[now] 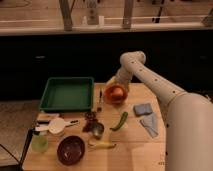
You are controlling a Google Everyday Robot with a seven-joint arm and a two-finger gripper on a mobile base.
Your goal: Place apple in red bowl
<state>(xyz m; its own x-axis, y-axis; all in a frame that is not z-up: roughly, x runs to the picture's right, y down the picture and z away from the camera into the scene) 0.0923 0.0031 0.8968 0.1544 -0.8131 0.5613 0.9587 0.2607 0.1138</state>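
One apple [115,92], one red bowl [115,95], hand [118,83] above.

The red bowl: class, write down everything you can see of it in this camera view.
The red bowl is small, round and bright orange-red with a glossy, plastic look. It stands upright on the wooden table, right of the green tray and left of the blue cloth. A rounded, paler orange shape inside looks like the apple. The end effector is just above its far rim; whether it touches the bowl cannot be told.
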